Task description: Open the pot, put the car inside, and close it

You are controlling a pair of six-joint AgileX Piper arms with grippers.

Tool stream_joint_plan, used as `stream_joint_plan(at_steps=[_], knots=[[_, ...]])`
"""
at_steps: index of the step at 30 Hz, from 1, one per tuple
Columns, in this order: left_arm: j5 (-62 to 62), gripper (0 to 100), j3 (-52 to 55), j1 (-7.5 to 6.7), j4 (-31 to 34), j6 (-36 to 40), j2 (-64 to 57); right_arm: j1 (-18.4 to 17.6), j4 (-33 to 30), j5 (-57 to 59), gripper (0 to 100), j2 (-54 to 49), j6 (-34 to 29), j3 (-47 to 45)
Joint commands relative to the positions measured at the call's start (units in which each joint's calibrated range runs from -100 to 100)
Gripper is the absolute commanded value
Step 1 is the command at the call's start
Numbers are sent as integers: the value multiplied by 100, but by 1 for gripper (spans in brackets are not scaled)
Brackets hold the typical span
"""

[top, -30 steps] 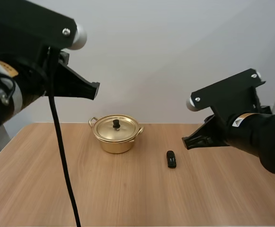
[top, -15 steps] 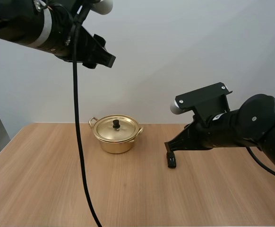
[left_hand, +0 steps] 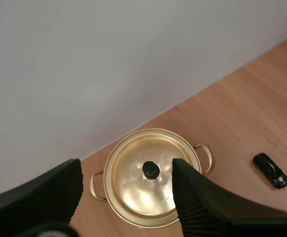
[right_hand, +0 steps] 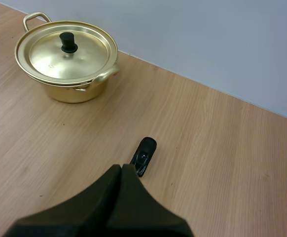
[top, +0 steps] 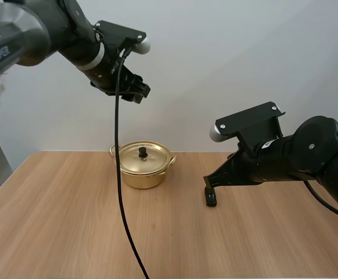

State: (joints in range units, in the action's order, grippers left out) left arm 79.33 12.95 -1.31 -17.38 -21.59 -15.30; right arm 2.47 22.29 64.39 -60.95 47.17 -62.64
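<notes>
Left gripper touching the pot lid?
Apart. The high view shows the left gripper up in the air well above the lid on the gold pot, a clear gap between them.

White letters stand on the dark, thick part of the left arm (top: 9,49), high up at the left, well above the pot (top: 143,165). They look like "PiPER". A small pale sticker (top: 266,145) sits on the right arm (top: 308,154), over the right side of the counter (top: 70,221). Its marks are too tiny to read.
</notes>
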Motion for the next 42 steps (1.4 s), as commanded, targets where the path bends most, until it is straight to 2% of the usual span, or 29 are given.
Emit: stream_joint_plan(at_steps=[1,15,23,28,30,31,32,34,39,42], knots=[[6,87,-7,-6,3,-18,3268,-2,-4,-41,0,-3,2,7],[-407,87,-67,-6,-83,-189,3694,-2,-4,-100,0,-3,2,7],[-1111,86,-78,-6,-175,-385,3722,-2,-4,-100,0,-3,2,7],[-1085,79,-78,-6,-319,-526,3722,-2,-4,-100,0,-3,2,7],[-957,71,-78,-6,-387,-595,3722,-2,-4,-100,0,-3,2,7],[-917,61,-78,-6,-402,-595,3722,-2,-4,-100,0,-3,2,7],[-844,45,-78,-6,-402,-595,3722,-2,-4,-100,0,-3,2,7],[-640,0,-78,-6,-402,-620,3722,-2,6,-99,0,-3,2,7],[-281,0,-110,-6,-485,-687,3455,-2,68,-194,0,9,2,-79],[-297,0,-236,-6,-681,-687,2896,-2,149,-546,0,162,-8,-258]])
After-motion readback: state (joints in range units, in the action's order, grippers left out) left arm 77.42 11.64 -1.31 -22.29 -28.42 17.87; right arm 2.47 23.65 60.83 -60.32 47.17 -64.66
